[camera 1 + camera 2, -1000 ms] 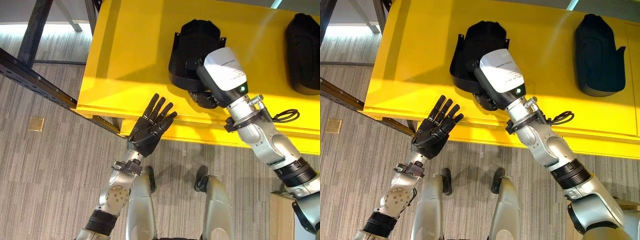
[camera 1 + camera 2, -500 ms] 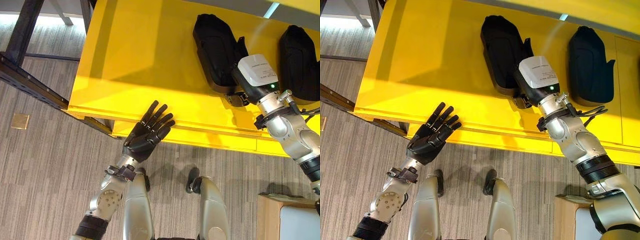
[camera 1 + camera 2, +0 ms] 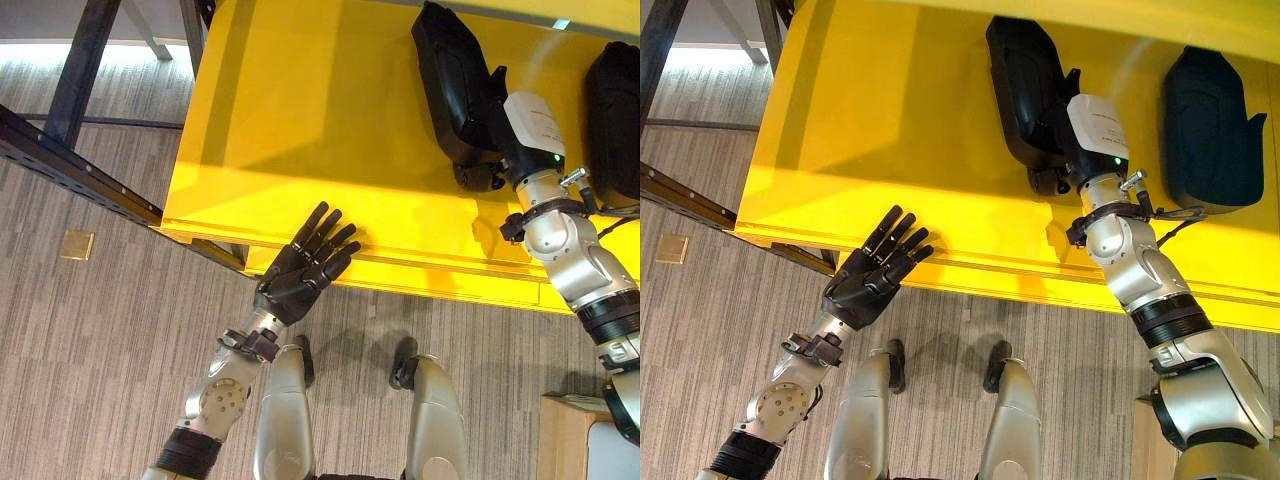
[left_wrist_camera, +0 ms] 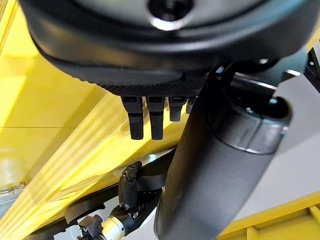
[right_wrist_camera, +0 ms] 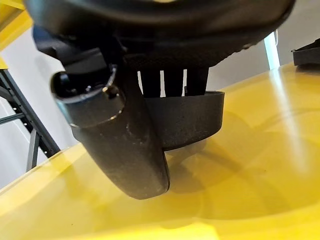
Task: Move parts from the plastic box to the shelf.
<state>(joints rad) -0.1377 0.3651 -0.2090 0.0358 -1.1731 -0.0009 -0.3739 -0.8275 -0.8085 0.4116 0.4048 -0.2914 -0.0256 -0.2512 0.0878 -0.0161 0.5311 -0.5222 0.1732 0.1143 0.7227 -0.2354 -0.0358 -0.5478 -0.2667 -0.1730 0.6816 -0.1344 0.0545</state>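
Right hand [image 3: 1052, 170] on the shelf [image 3: 890, 120], fingers curled over the black part's [image 3: 1025, 85] rim — placing; next, let go — left hand [image 3: 872, 278] open, empty

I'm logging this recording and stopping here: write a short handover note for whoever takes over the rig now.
Right hand: at the near end of a black part on the yellow shelf; the right wrist view shows fingers inside the part's rim and the thumb outside it, so the hand grips it.
Left hand: open, fingers straight, holding nothing, at the shelf's front edge.
Done: a second black part lies on the shelf to the right.
Left: release the held part and withdraw; the plastic box is out of sight, so the remaining parts are unknown.
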